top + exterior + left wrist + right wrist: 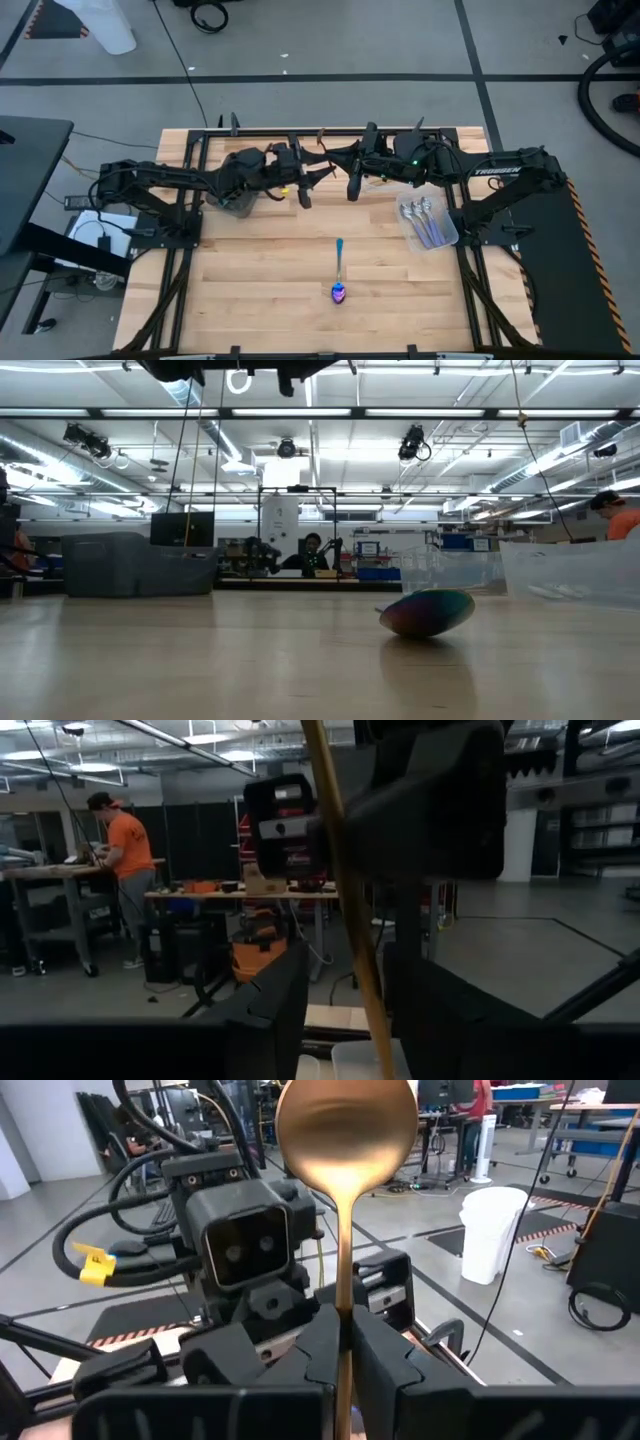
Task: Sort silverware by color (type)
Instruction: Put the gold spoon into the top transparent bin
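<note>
Gold and glossy, a spoon (345, 1140) is seen closest of all in the right wrist view, its oval bowl raised and its thin straight handle clamped between the dark fingers of the right gripper (345, 1342). From above, that gripper (354, 186) is seen held over the far middle of the table (260, 300), the right arm folded and reaching inward. Facing it, near but apart, the left gripper (305, 192) is held at about the same height on an outstretched left arm. In the left wrist view a slim golden handle (345, 890) is seen running between the left gripper's fingers; whether they press on it cannot be told.

On the pale wooden planks of the table, near the front middle, an iridescent spoon (339, 275) is laid flat, its purple-blue bowl toward the front edge and its teal handle pointing back. In the low view its rounded bowl (427, 612) shows rainbow tints. At the right side, several silver spoons (420, 215) are gathered in a clear plastic container (447, 236).
</note>
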